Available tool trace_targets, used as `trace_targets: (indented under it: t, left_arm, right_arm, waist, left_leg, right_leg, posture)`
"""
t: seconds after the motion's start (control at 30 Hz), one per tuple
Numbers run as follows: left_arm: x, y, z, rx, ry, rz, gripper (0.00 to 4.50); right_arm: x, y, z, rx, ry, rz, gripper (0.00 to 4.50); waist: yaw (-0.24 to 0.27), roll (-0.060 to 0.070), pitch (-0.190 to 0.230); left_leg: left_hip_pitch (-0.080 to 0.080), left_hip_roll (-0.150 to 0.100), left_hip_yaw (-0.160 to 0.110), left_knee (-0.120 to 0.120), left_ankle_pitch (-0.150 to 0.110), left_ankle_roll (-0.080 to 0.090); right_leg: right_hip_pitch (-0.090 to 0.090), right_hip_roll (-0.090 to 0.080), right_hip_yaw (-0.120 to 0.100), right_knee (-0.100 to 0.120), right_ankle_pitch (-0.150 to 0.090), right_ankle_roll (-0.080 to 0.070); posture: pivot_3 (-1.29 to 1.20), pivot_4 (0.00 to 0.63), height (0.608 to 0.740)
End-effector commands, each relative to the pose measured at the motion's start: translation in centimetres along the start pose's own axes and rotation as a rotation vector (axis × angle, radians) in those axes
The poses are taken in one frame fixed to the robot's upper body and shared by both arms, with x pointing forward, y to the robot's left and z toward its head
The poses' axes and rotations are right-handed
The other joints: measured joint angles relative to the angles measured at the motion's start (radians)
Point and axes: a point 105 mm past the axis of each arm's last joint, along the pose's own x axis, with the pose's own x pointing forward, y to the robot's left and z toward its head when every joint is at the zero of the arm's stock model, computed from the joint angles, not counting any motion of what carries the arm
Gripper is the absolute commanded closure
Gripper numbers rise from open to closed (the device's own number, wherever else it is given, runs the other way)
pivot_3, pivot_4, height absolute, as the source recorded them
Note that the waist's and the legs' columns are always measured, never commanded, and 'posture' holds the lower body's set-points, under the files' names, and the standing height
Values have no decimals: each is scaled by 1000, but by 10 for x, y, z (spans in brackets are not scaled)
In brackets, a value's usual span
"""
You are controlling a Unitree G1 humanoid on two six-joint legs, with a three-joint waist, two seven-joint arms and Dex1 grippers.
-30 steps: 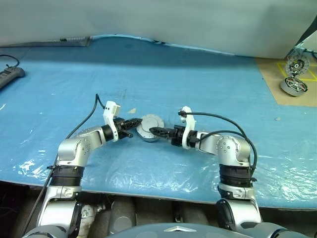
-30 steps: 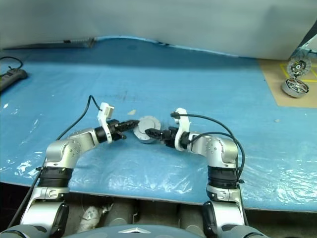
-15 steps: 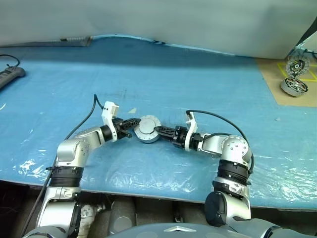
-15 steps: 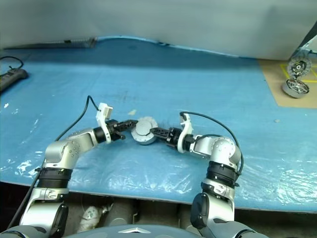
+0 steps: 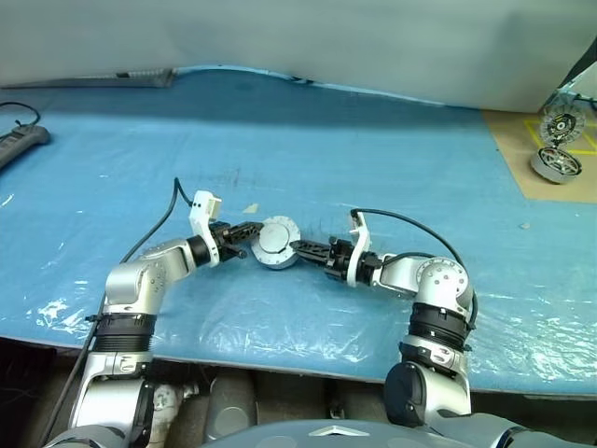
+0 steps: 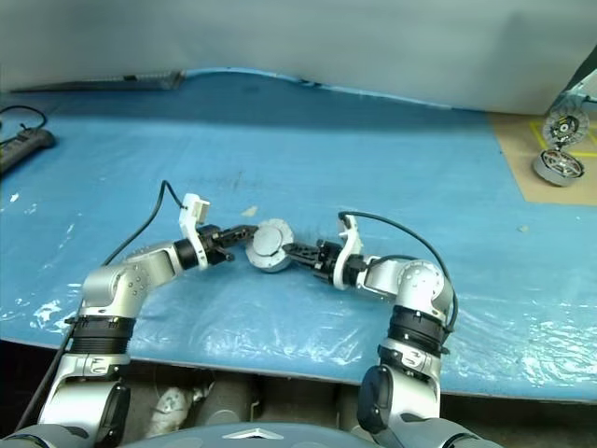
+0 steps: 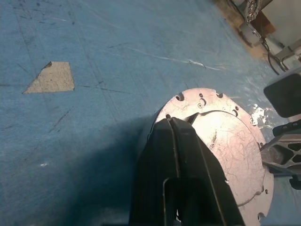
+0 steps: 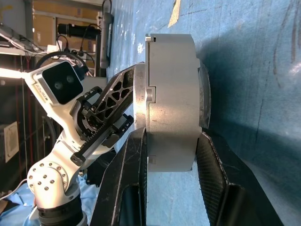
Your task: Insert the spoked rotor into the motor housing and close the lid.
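You're in a robotics workshop: a blue plastic sheet (image 5: pixel 280 131) covers the bench, spare motor parts (image 5: pixel 555 159) sit on cardboard (image 5: pixel 522 159) at two o'clock, a power strip (image 5: pixel 19 145) at ten.

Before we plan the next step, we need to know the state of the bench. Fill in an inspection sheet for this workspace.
Surface: table under blue sheeting, wrinkled at the near edge.
Job's things: housing with lid on, tilted up between the grippers.
Clutter: scrap behind the housing; two discs on a brown board, far right; power strip, far left.
Grippers: left gripper shut, against the lid; right gripper clamps the housing's two faces.
Cables: black cable at the left wrist, another at the right.
Surroundings: grey backdrop.
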Motion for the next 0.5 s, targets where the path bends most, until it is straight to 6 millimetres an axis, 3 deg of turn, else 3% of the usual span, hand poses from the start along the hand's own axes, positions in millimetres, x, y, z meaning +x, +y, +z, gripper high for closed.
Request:
trace_targets:
  t: [0.03,0.17,0.37,0.4,0.5]
  left_arm:
    - [1,-1,7,-58,-34,-1,3584]
    - [-3,2,13,-133,-81,14,2240]
    - [-12,2,32,-407,-251,-37,185]
    - [-13,1,34,-450,-274,-50,0]
    - [-13,-2,39,-592,-344,-95,0]
  right_arm:
    - [3,16,1,6,-18,78,3397]
    - [-1,22,9,44,-71,128,3397]
    - [-5,34,37,60,-185,183,3398]
    - [-5,36,40,58,-194,188,3398]
    - [0,43,48,44,-206,194,3398]
  waist:
    - [0,0,0]
    - [3,0,0]
    - [14,0,0]
    - [14,0,0]
    - [13,0,0]
  left_leg:
    - [0,0,0,0,0,0]
    - [-1,0,0,0,0,0]
    - [-4,0,-1,0,0,0]
    - [-4,0,-1,1,0,0]
    - [-4,0,-1,2,0,0]
  right_leg:
    - [0,0,0,0,0,0]
    - [0,0,0,0,0,0]
    - [-3,0,-1,0,0,0]
    - [-3,0,-1,0,0,0]
    - [-2,0,-1,0,0,0]
  posture:
    - [0,150,740]
    - [0,150,740]
    - [0,150,740]
    - [0,150,740]
    - [0,150,740]
